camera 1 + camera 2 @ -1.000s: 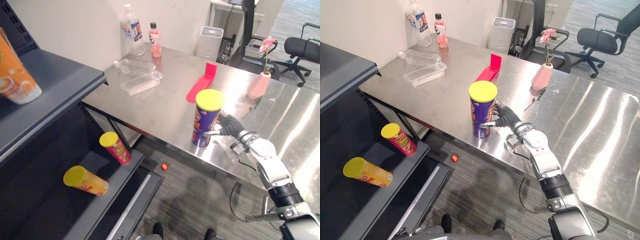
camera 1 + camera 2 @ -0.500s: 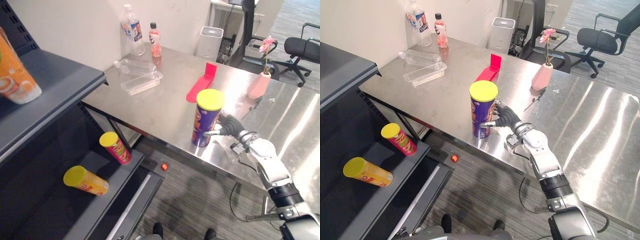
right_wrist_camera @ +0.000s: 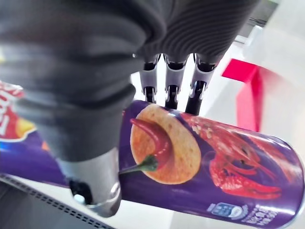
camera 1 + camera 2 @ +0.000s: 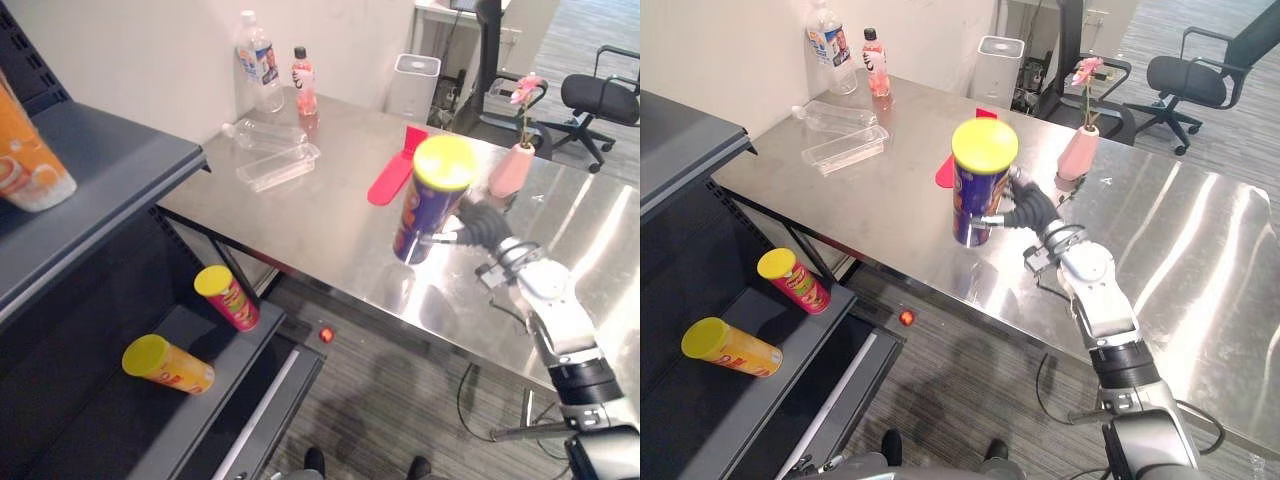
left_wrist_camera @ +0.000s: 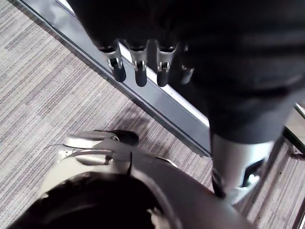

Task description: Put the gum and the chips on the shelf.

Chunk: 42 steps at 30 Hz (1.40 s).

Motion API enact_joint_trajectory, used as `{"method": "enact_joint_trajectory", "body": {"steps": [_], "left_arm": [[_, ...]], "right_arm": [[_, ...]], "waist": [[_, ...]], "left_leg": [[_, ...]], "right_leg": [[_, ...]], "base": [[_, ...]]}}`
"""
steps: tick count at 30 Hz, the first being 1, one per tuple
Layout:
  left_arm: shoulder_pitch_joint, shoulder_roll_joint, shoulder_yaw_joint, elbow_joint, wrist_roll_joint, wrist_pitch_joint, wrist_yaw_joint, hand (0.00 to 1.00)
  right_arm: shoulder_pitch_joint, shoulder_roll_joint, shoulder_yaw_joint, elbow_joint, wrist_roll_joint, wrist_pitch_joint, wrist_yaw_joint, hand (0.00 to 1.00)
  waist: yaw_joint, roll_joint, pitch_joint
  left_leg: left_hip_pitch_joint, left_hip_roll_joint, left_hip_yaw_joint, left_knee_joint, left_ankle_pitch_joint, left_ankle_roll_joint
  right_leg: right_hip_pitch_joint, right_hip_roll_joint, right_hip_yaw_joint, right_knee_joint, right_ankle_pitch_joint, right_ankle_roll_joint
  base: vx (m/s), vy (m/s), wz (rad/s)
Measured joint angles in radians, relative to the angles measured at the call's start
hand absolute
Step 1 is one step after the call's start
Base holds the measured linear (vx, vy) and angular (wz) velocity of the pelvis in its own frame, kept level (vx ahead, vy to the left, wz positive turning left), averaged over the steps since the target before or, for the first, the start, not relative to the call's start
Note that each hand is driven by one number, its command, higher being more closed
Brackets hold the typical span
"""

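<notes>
- Left eye view: purple chips can [image 4: 432, 205] with a yellow lid, tilted and clear of the steel table [image 4: 320, 215], in the grip of the right hand [image 4: 483, 223]; red box [image 4: 392, 172] flat on the table just behind.
- Right eye view: dark shelf [image 4: 680, 150] at the left, with a red can [image 4: 792, 282] and an orange can [image 4: 728, 348] standing on its lower board.
- Left wrist view: left hand [image 5: 138, 71] above the floor, fingers straight, side by side, holding nothing.
- Right wrist view: fingers [image 3: 174, 93] curled over the purple chips can, thumb against its other side.
</notes>
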Motion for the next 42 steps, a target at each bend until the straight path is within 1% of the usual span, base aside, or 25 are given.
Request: {"method": "enact_joint_trajectory", "body": {"steps": [3, 5, 7, 9, 14, 16, 19, 24, 29, 32, 34, 36, 37, 38, 39, 40, 41, 42], "left_arm": [[0.000, 0.002, 0.002, 0.001, 0.026, 0.000, 0.001, 0.00], [0.001, 0.003, 0.006, 0.002, 0.030, 0.000, 0.001, 0.00], [0.000, 0.003, 0.010, 0.005, 0.036, 0.000, 0.001, 0.00], [-0.001, 0.003, 0.011, 0.009, 0.036, 0.000, 0.001, 0.00], [0.001, 0.003, 0.012, 0.019, 0.036, 0.001, 0.002, 0.00], [0.001, 0.003, 0.013, 0.019, 0.036, 0.001, 0.004, 0.00], [0.003, 0.003, 0.012, 0.022, 0.036, 0.006, 0.007, 0.00], [0.002, 0.002, 0.019, 0.030, 0.036, 0.009, 0.008, 0.00], [0.001, 0.002, 0.020, 0.030, 0.035, 0.021, 0.012, 0.00], [0.000, 0.001, 0.025, 0.030, 0.024, 0.031, 0.017, 0.00], [-0.006, 0.001, 0.031, 0.035, 0.015, 0.032, 0.017, 0.00], [-0.010, -0.002, 0.039, 0.037, -0.028, 0.032, 0.026, 0.00], [-0.010, -0.008, 0.046, 0.037, -0.053, 0.031, 0.034, 0.00], [-0.008, -0.024, 0.069, 0.037, -0.058, 0.028, 0.041, 0.00], [-0.008, -0.027, 0.073, 0.037, -0.061, 0.027, 0.043, 0.00], [-0.006, -0.030, 0.079, 0.037, -0.066, 0.027, 0.049, 0.00], [-0.003, -0.035, 0.080, 0.037, -0.080, 0.026, 0.049, 0.00], [0.010, -0.047, 0.089, 0.037, -0.110, 0.021, 0.049, 0.00]], "right_arm": [[-0.025, -0.005, -0.016, -0.031, 0.039, 0.000, 0.000, 1.00], [-0.025, -0.005, -0.021, -0.043, 0.041, 0.000, 0.001, 1.00], [-0.025, -0.005, -0.023, -0.045, 0.073, 0.006, 0.002, 1.00], [-0.025, -0.005, -0.023, -0.053, 0.080, 0.012, 0.002, 1.00], [-0.025, -0.005, -0.022, -0.071, 0.107, 0.021, 0.024, 1.00], [-0.024, -0.005, -0.021, -0.074, 0.113, 0.027, 0.025, 1.00], [-0.017, -0.005, -0.020, -0.074, 0.117, 0.049, 0.026, 1.00], [0.001, -0.004, -0.019, -0.074, 0.124, 0.055, 0.027, 1.00], [0.027, -0.003, -0.017, -0.074, 0.125, 0.057, 0.028, 1.00], [0.043, 0.003, 0.013, -0.074, 0.125, 0.060, 0.031, 1.00], [0.066, 0.012, 0.019, -0.074, 0.125, 0.060, 0.034, 1.00], [0.069, 0.015, 0.039, -0.069, 0.125, 0.061, 0.038, 1.00], [0.068, 0.025, 0.053, -0.066, 0.125, 0.061, 0.041, 1.00], [0.056, 0.055, 0.065, -0.049, 0.124, 0.060, 0.043, 1.00], [0.050, 0.060, 0.068, -0.044, 0.123, 0.060, 0.044, 1.00], [0.030, 0.071, 0.086, -0.017, 0.118, 0.059, 0.047, 1.00], [0.021, 0.071, 0.095, -0.005, 0.117, 0.059, 0.049, 1.00], [0.004, 0.071, 0.110, 0.012, 0.117, 0.059, 0.050, 1.00]], "waist": [[-0.003, -0.007, -0.011], [-0.006, -0.014, -0.017], [-0.007, -0.021, -0.022], [-0.007, -0.024, -0.026], [-0.007, -0.024, -0.050], [-0.007, -0.025, -0.051], [-0.007, -0.024, -0.060], [-0.007, -0.023, -0.069], [-0.006, -0.025, -0.073], [-0.005, -0.024, -0.073], [-0.006, -0.027, -0.073], [0.002, -0.027, -0.070], [0.013, -0.026, -0.069], [0.034, -0.017, -0.061], [0.038, -0.014, -0.058], [0.049, 0.000, -0.044], [0.056, 0.007, -0.039], [0.069, 0.034, -0.024]], "left_leg": [[0.007, 0.003, 0.006, -0.006, 0.000, -0.001], [0.007, 0.003, 0.007, -0.006, 0.000, -0.001], [0.008, 0.004, 0.009, -0.006, 0.000, -0.001], [0.009, 0.004, 0.010, -0.006, 0.000, -0.001], [0.011, 0.004, 0.020, -0.006, -0.001, -0.002], [0.014, 0.004, 0.027, -0.006, -0.001, -0.002], [0.015, 0.004, 0.028, -0.007, -0.001, -0.002], [0.015, 0.005, 0.025, -0.007, -0.001, -0.002], [0.008, 0.004, 0.006, -0.007, 0.001, -0.003], [0.005, 0.007, -0.008, -0.005, 0.003, -0.005], [-0.015, 0.008, -0.041, 0.022, 0.001, -0.007], [-0.054, 0.008, -0.083, 0.067, 0.000, -0.008], [-0.079, 0.014, -0.106, 0.096, 0.000, -0.008], [-0.101, 0.021, -0.123, 0.123, -0.003, -0.012], [-0.103, 0.023, -0.128, 0.127, -0.004, -0.013], [-0.105, 0.029, -0.138, 0.137, -0.008, -0.015], [-0.115, 0.030, -0.136, 0.144, -0.019, -0.010], [-0.117, 0.044, -0.102, 0.146, -0.043, 0.003]], "right_leg": [[0.000, 0.004, 0.010, 0.000, 0.000, 0.000], [-0.001, 0.004, 0.011, 0.000, 0.000, 0.000], [-0.001, 0.003, 0.013, 0.000, 0.000, 0.000], [-0.001, 0.003, 0.014, 0.000, 0.000, 0.000], [-0.003, 0.004, 0.021, 0.000, 0.000, 0.000], [-0.003, 0.005, 0.023, 0.000, 0.000, 0.000], [-0.002, 0.005, 0.025, 0.000, 0.001, -0.001], [-0.001, 0.006, 0.022, 0.001, 0.001, -0.002], [0.000, 0.006, 0.010, 0.001, 0.000, -0.003], [0.000, 0.006, -0.009, 0.019, -0.013, -0.012], [0.000, 0.002, -0.039, 0.048, -0.032, -0.016], [0.001, -0.002, -0.077, 0.071, -0.048, -0.019], [0.003, 0.000, -0.101, 0.071, -0.051, -0.022], [0.008, 0.009, -0.122, 0.071, -0.053, -0.026], [0.011, 0.011, -0.126, 0.071, -0.054, -0.028], [0.024, 0.014, -0.146, 0.074, -0.058, -0.034], [0.027, 0.015, -0.154, 0.080, -0.067, -0.038], [0.036, 0.023, -0.180, 0.090, -0.083, -0.041]], "base": [[-0.01, -0.006, -0.08], [0.00, 0.000, 0.00], [0.00, 0.000, 0.00], [0.00, 0.000, 0.00], [0.00, -0.001, -0.02], [-0.02, -0.003, -0.06], [-0.02, -0.005, -0.02], [0.00, 0.000, 0.00], [-0.01, -0.008, 0.09], [-0.01, -0.013, 0.17], [-0.01, -0.023, 0.47], [-0.03, -0.033, 0.63], [-0.10, -0.071, 0.64], [-0.08, -0.060, 0.51], [-0.10, -0.065, 0.46], [-0.12, -0.029, 0.32], [-0.20, -0.067, 0.45], [-0.19, -0.078, 0.58]]}}
